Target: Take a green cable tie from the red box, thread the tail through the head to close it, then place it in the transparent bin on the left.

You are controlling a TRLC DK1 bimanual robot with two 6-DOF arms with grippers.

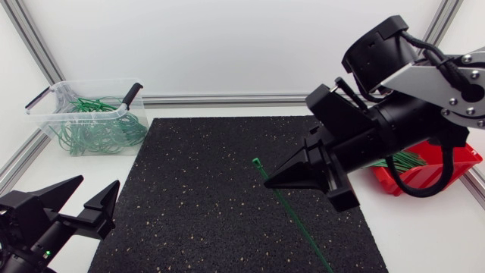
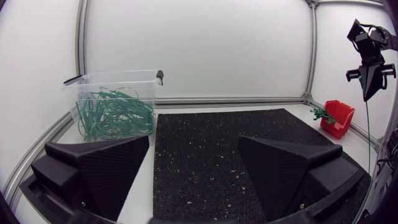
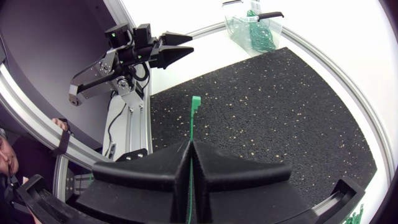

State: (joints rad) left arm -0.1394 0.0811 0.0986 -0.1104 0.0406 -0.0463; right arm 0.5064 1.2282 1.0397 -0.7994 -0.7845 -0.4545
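Note:
My right gripper (image 1: 271, 180) hangs above the black mat, shut on a green cable tie (image 1: 297, 224). The straight tie runs diagonally, its head (image 1: 257, 161) poking out past the fingertips and its tail reaching the mat's near edge. In the right wrist view the tie (image 3: 194, 118) stands up out of the shut gripper (image 3: 191, 150). The red box (image 1: 436, 173), behind my right arm, holds more green ties. At the far left, the transparent bin (image 1: 53, 114) holds several closed green ties. My left gripper (image 1: 98, 183) moves open and empty above the near left corner, also seen in its own view (image 2: 194, 142).
The black speckled mat (image 1: 197, 205) covers the middle of the table. Aluminium rails run along the table's back and sides. The bin (image 2: 115, 106) has black latch handles. In the left wrist view the red box (image 2: 339, 117) sits at the far right.

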